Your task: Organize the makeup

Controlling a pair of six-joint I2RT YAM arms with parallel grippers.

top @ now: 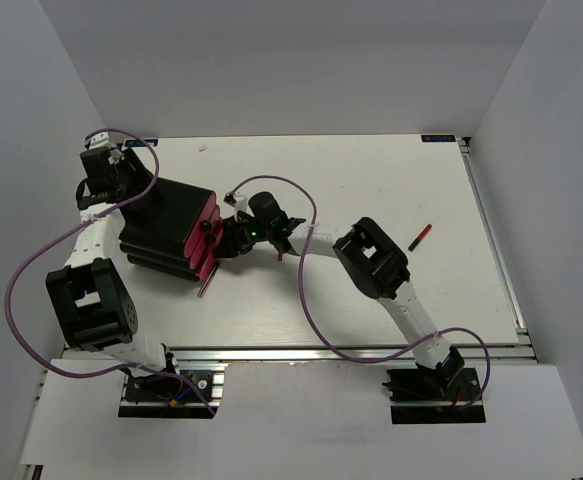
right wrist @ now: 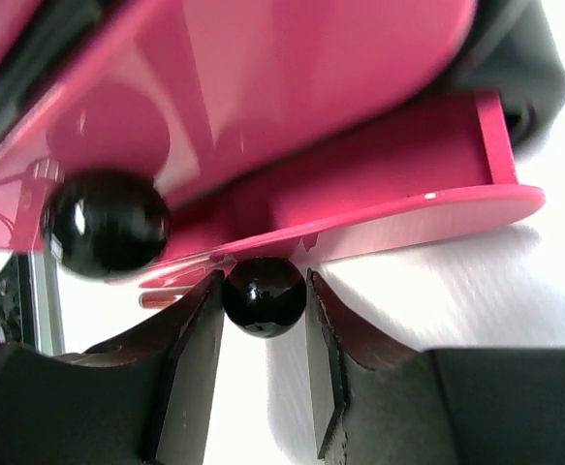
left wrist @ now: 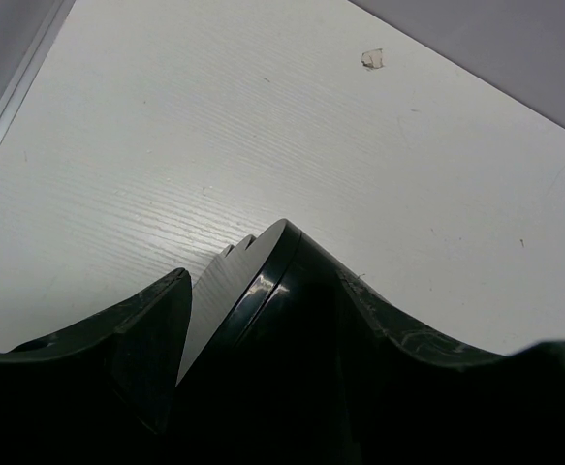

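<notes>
A red-and-black makeup stick (top: 421, 236) lies on the table at the right, clear of both arms. Another slim stick (top: 204, 284) pokes out below the pink drawers; the right wrist view shows a reddish stick (right wrist: 171, 295) under the drawer. The black box (top: 166, 225) has pink drawers (top: 205, 240). My right gripper (top: 216, 238) is shut on the small black knob (right wrist: 263, 295) of the lowest pink drawer (right wrist: 379, 208), which stands pulled out a little. My left gripper (top: 121, 185) is shut on the box's back corner (left wrist: 292, 320). No palettes or tubes show.
A second black knob (right wrist: 103, 223) sits on the drawer above. The right arm's elbow (top: 371, 258) rests mid-table. A small scrap (left wrist: 372, 59) lies on the white table near the back. White walls enclose the back and sides.
</notes>
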